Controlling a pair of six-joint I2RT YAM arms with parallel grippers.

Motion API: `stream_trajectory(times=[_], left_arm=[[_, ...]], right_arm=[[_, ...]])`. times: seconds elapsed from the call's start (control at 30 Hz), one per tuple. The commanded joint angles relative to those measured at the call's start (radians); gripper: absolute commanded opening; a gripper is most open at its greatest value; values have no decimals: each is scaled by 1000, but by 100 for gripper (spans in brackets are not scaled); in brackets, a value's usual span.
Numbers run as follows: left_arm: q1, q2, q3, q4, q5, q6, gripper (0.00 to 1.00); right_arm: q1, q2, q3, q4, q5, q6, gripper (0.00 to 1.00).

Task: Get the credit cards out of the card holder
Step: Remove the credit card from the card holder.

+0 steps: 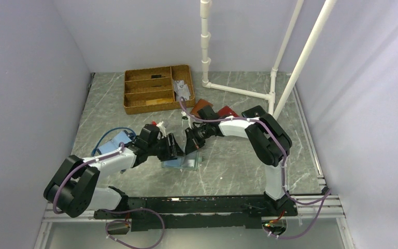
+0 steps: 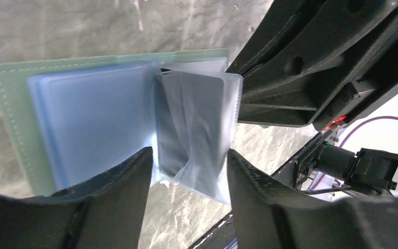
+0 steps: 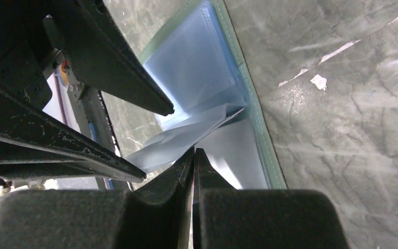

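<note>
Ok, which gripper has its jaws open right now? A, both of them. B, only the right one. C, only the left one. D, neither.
C: in its wrist view the left gripper has its jaws spread to either side of a grey sleeve of the open card holder, while the right gripper has its tips pressed together.
</note>
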Motion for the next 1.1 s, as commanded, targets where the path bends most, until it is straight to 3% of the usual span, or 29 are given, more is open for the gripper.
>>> stream_trajectory(times=[0.0,0.2,0.37,0.53,0.73,0.9,1.07], left_arm=[[23,-44,2,-44,5,21,64],[37,-56,20,-122,1,61,69],[52,-58,19,-125,2,66,68],[77,-63,8,-109,14,68,46],[109,-81,5,-126,12,89,44],[159,-65,-8,-89,59,94,30],[188,8,-21,5,134,88,26]], right_arm=[[2,39,18,119,-62,133,6],[3,70,14,255,-170,288,7],[4,70,22,224,-144,265,8],[3,82,61,112,-70,185,8],[2,77,92,43,-19,119,8],[2,83,117,-7,-15,66,9],[2,77,123,-23,-41,36,12]])
